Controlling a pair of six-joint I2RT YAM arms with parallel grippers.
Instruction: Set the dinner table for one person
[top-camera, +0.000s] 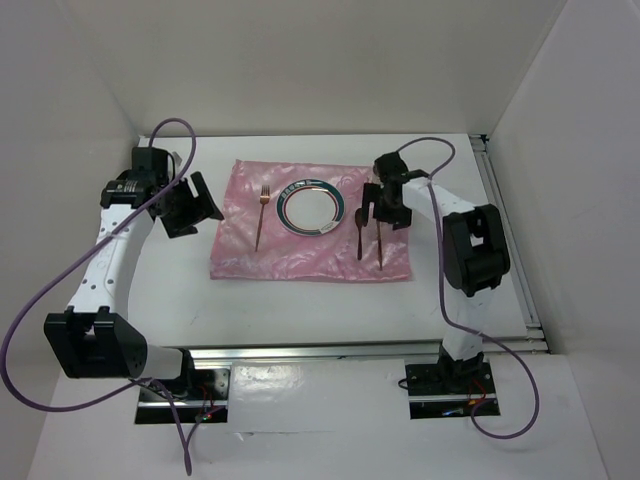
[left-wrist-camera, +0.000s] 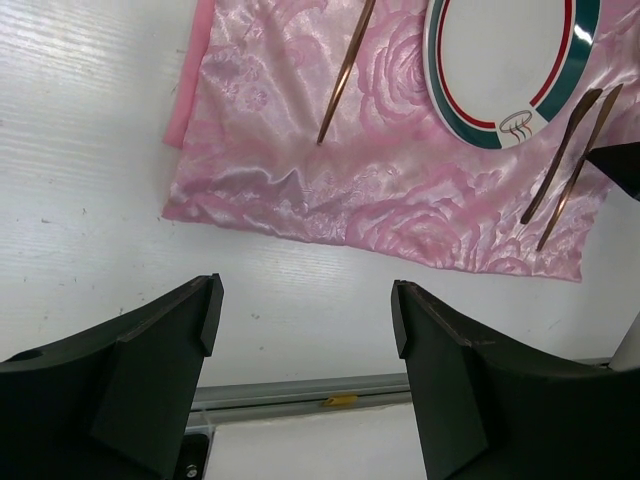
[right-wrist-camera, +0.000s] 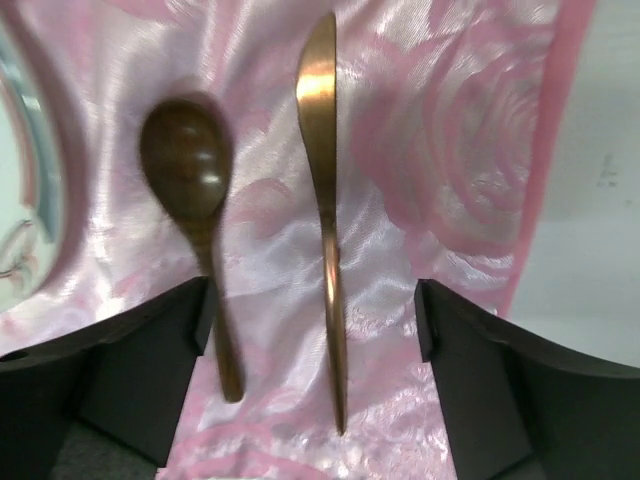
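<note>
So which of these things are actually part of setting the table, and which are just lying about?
Part of the job: dinner table, pink placemat, plate, fork, spoon, knife.

Just there: purple cables, silver rail, white walls.

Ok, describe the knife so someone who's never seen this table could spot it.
On the white table lies a pink placemat with a round plate in its middle. Right of the plate lie two copper-coloured pieces; the knife is the outer one. Its flat, narrow blade sets it apart from the round-bowled spoon beside it and the fork left of the plate.
</note>
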